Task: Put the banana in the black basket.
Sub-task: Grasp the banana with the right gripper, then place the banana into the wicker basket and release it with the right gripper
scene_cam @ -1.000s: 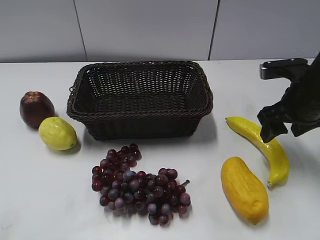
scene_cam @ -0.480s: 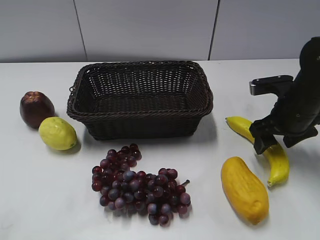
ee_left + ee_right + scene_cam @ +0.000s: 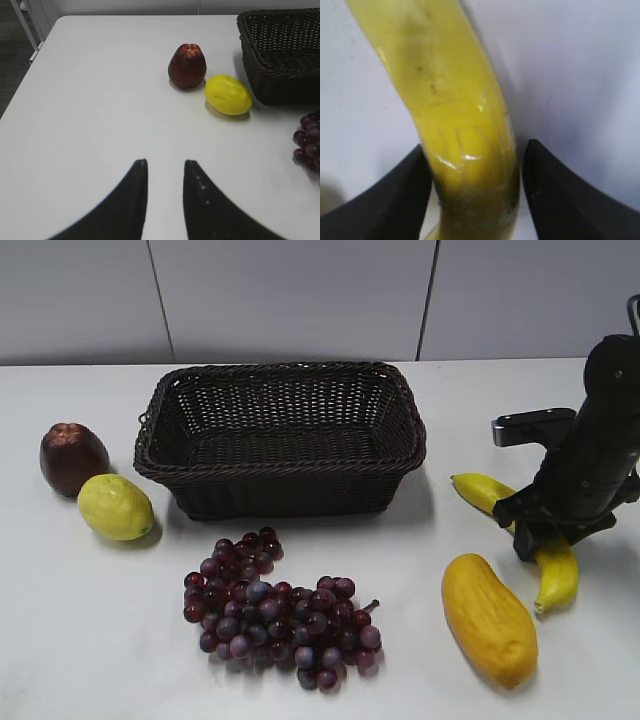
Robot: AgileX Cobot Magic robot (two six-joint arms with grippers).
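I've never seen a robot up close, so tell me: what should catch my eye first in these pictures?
First, the black basket, big and woven, at the middle back of the white table. Next, on the right, the dark right end effector down over the banana, a finger on either side of it in the right wrist view. The purple grapes lie in front of the basket.

From my exterior camera the right gripper (image 3: 548, 532) covered the banana's (image 3: 556, 575) middle. My right wrist feed cut both banana ends at the frame edges. The left wrist feed clipped the basket (image 3: 280, 55) and grapes (image 3: 309, 142) at right.
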